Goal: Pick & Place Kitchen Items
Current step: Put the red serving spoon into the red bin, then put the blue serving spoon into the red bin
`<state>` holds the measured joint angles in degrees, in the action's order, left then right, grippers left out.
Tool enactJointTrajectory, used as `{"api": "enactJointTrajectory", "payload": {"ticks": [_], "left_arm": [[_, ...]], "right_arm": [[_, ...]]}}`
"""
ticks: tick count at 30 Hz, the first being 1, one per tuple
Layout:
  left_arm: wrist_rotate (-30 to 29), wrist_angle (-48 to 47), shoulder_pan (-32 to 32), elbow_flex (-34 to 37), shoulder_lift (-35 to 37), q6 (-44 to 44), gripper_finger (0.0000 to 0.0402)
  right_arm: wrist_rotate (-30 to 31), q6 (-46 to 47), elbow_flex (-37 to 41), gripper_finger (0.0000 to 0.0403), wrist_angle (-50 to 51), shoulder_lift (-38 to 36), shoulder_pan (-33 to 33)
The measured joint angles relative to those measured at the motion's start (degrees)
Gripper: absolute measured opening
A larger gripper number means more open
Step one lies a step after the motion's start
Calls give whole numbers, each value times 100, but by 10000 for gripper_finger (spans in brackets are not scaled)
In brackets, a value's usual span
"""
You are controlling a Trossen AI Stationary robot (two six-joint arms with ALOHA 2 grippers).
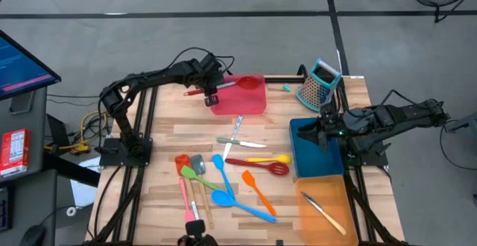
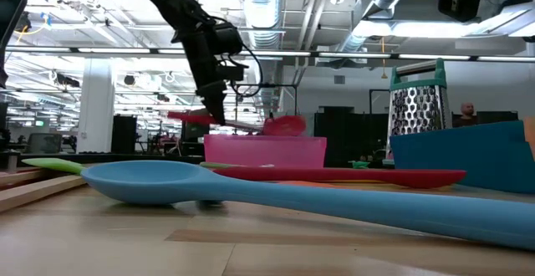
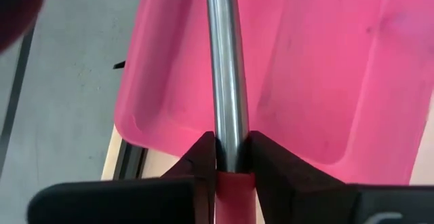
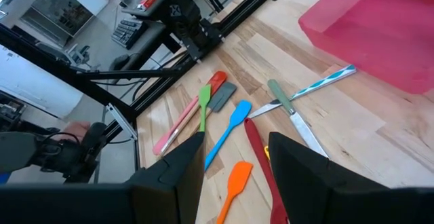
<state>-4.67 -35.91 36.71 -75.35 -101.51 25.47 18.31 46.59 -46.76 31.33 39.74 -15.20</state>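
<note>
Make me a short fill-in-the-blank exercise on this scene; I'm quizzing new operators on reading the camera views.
1. The left gripper holds a red ladle by its metal ____.
2. That ladle hangs over the ____ tray.
3. The right gripper sits above the ____ tray.
4. One utensil lies inside the ____ tray.

Missing words: shaft; red; blue; orange
</note>
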Motion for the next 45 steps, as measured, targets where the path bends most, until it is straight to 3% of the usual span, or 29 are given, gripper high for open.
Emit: {"api": "enactJointTrajectory", "payload": {"ticks": [6, 14, 23, 27, 30, 35, 41, 45], "left_arm": [[62, 89, -88, 0, 2, 24, 66], [639, 438, -107, 0, 4, 90, 83], [657, 528, -111, 0, 8, 146, 176], [367, 725, -111, -34, 184, -421, 212], [425, 734, -117, -149, 667, -916, 220], [465, 546, -444, -177, 2079, -1425, 211], [261, -272, -1497, -179, 3609, -1994, 206], [260, -866, -2513, -179, 4101, -2748, 205]], "right_arm": [[0, -42, 0, 161, -1, 0, 0], [0, -46, 0, 161, 0, 0, 0], [-13, -46, 0, 161, 0, 0, 0], [-24, -46, 0, 161, 0, 0, -2], [-25, -47, 0, 161, 0, -2, -4], [-28, -61, 0, 161, 19, 0, -4], [-26, -63, 0, 161, 76, 0, -4], [-26, -61, 1, 161, 107, 0, -4]]}}
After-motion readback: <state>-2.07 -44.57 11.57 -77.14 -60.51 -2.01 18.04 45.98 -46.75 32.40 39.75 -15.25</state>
